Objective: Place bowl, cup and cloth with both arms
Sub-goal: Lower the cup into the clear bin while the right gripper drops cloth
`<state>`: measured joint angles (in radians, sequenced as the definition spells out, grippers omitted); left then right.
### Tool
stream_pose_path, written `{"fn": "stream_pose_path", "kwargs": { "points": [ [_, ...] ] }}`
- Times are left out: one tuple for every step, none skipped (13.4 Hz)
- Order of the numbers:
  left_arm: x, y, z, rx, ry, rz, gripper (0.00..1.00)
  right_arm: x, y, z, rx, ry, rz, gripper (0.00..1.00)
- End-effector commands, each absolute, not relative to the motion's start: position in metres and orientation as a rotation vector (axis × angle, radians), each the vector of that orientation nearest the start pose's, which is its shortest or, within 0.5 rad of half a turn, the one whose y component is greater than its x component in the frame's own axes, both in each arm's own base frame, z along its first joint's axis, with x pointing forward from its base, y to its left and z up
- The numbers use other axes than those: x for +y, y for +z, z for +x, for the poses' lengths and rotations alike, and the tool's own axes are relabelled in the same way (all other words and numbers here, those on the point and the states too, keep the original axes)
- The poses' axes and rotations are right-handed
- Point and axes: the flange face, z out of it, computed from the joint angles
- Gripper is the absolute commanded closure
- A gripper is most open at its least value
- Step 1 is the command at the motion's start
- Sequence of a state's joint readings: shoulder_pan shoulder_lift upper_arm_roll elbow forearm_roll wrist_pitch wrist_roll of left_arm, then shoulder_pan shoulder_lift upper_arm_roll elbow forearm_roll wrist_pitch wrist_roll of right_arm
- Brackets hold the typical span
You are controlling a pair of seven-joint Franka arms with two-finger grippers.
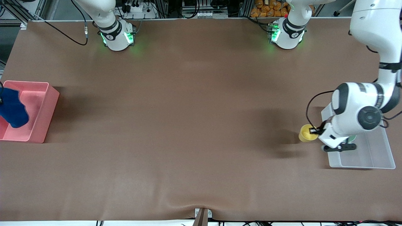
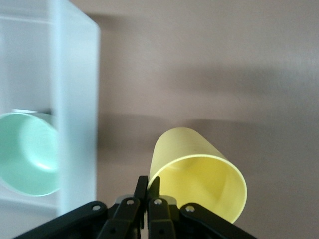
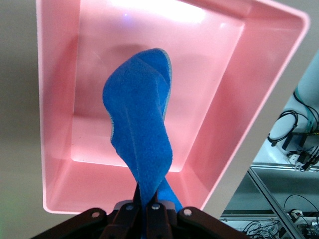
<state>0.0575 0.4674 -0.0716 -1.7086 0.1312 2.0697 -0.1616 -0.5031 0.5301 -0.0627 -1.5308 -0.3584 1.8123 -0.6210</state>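
Glossy yellow cup pinched in left jaws, limp blue cloth hanging from right jaws

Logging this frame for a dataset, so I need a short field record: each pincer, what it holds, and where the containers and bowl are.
left pincer: shut on the cup, over the table beside the clear bin
right pincer: shut on the cloth, over the pink bin
bowl: in the clear bin
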Motion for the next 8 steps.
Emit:
{"fn": "stream_pose_path", "kwargs": {
  "points": [
    [0.035,0.361,0.674,-0.215,0.122,-3.027,1.0,-0.383,0.323,0.553,-0.343,0.691,-3.198,1.0],
    [0.054,0.371,0.68,-0.201,0.102,-3.033,1.0,-0.387,0.318,0.549,-0.326,0.701,-3.183,1.0],
    [0.076,0.378,0.685,-0.17,0.08,-3.041,1.0,-0.387,0.308,0.541,-0.309,0.725,-3.139,1.0],
    [0.106,0.381,0.686,-0.166,0.068,-3.045,1.0,-0.383,0.302,0.536,-0.292,0.737,-3.091,1.0],
    [0.129,0.379,0.688,-0.151,0.062,-3.065,1.0,-0.383,0.298,0.53,-0.264,0.755,-3.055,1.0],
    [0.151,0.383,0.694,-0.121,0.033,-3.075,1.0,-0.383,0.294,0.525,-0.254,0.769,-3.037,1.0],
    [0.176,0.379,0.694,-0.109,0.028,-3.079,1.0,-0.383,0.292,0.524,-0.254,0.767,-3.035,1.0],
    [0.196,0.368,0.697,-0.105,0.02,-3.082,1.0,-0.384,0.29,0.525,-0.257,0.76,-3.04,1.0]
  ]
}}
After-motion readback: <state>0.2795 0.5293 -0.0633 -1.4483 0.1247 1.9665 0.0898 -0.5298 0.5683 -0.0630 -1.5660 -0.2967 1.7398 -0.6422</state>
